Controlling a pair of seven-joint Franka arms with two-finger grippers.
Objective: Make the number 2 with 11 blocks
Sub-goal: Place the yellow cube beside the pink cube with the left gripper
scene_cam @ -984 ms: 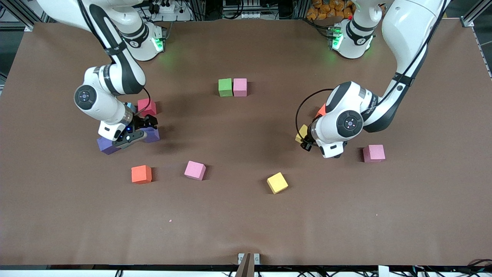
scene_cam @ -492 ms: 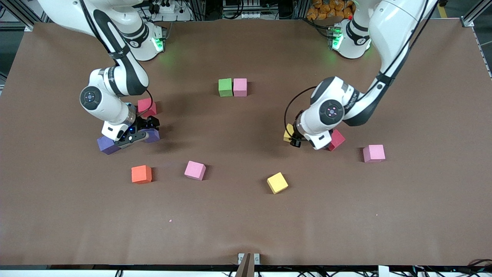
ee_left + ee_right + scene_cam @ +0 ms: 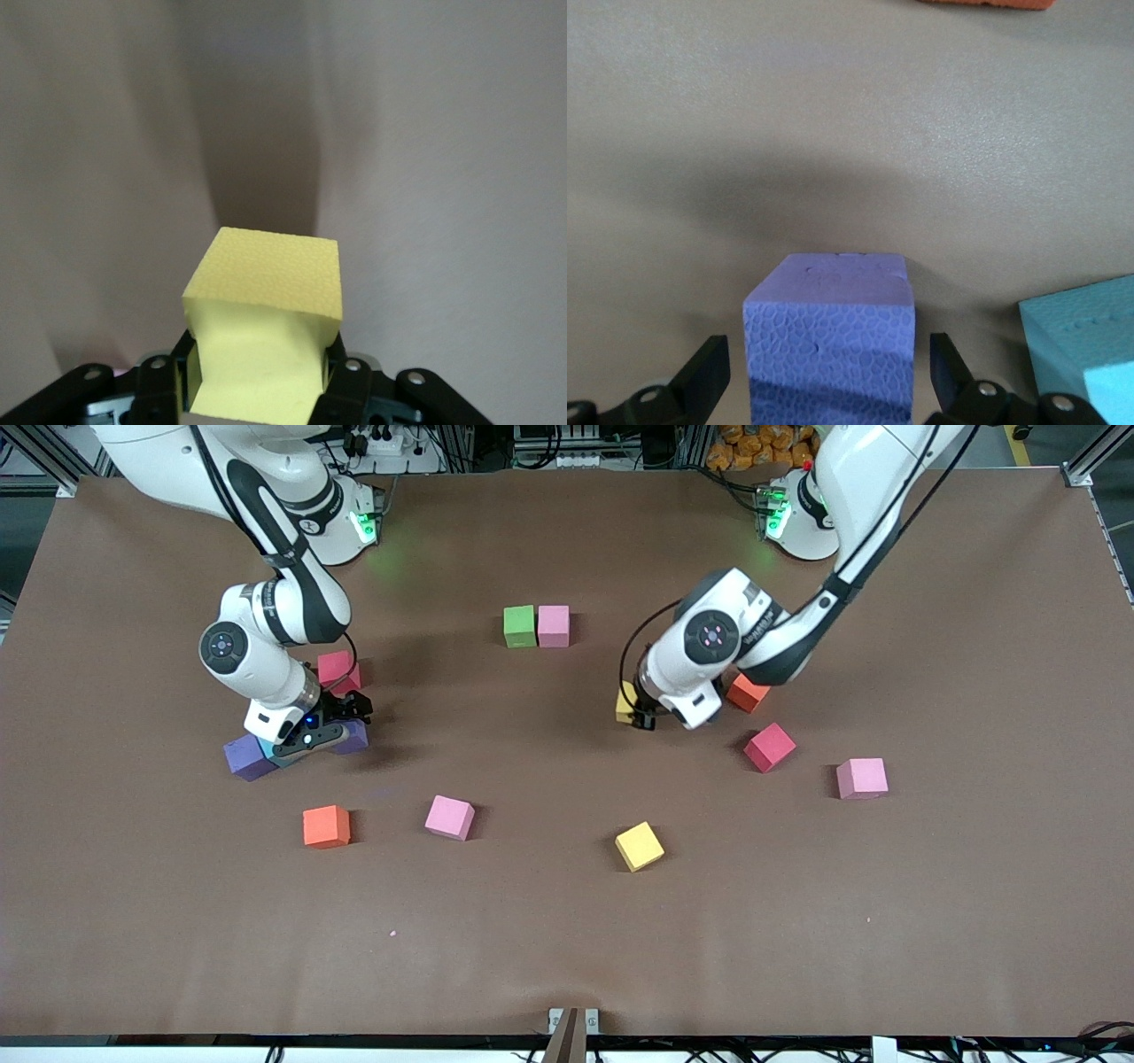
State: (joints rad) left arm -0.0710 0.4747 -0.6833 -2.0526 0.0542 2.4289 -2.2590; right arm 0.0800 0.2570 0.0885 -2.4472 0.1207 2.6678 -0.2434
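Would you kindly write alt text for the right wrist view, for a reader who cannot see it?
A purple block sits on the brown table between the fingers of the right pincer, which stands open around it without touching. A light blue cube lies beside it, and the edge of an orange block shows farther off.

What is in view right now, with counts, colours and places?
green block: 1, green, mid-table, touching a pink one
pink blocks: 3, pink, scattered
red blocks: 2, red, one toward each arm's end
orange blocks: 2, orange, apart
yellow blocks: 2, yellow, one on table, one held
purple blocks: 2, purple, by right gripper
light blue block: 1, beside a purple one
table: brown
left gripper: shut on yellow
right gripper: open around purple
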